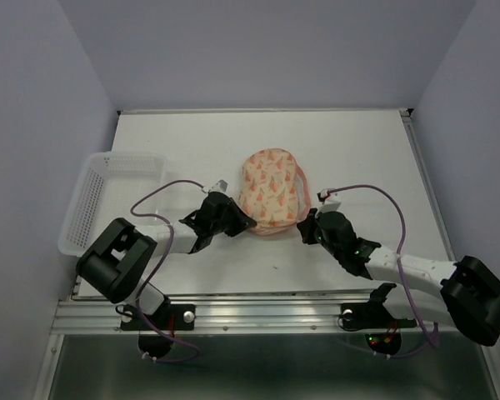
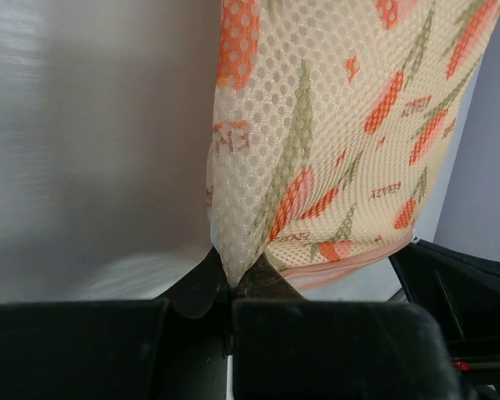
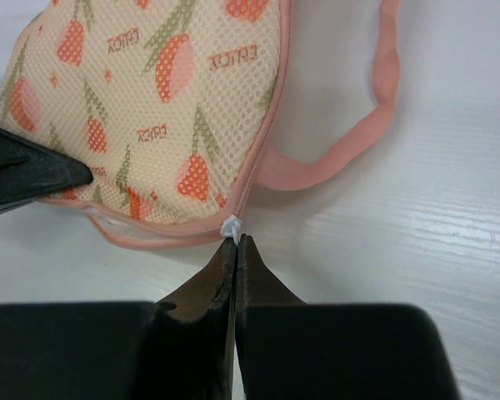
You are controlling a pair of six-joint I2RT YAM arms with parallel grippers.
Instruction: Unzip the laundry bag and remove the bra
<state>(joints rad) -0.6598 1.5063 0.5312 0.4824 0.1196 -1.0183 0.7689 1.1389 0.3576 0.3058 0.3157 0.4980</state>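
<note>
One rounded, honeycomb-mesh laundry bag [image 1: 271, 192], peach with orange tulip print and a pink strap loop [image 3: 350, 158], lay mid-table [image 1: 358, 150] between two grippers: the left gripper [image 2: 232, 287] pinched its mesh edge, the right gripper [image 3: 236, 243] clenched its white zipper pull [image 3: 232, 227].

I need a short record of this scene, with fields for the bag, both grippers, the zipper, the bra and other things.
laundry bag: flat on the table, between the two arms
left gripper: shut on the bag's mesh edge
right gripper: shut on the white zipper pull
zipper: looks closed along the visible rim
bra: not visible
basket: at the table's left edge, apart from the bag
</note>
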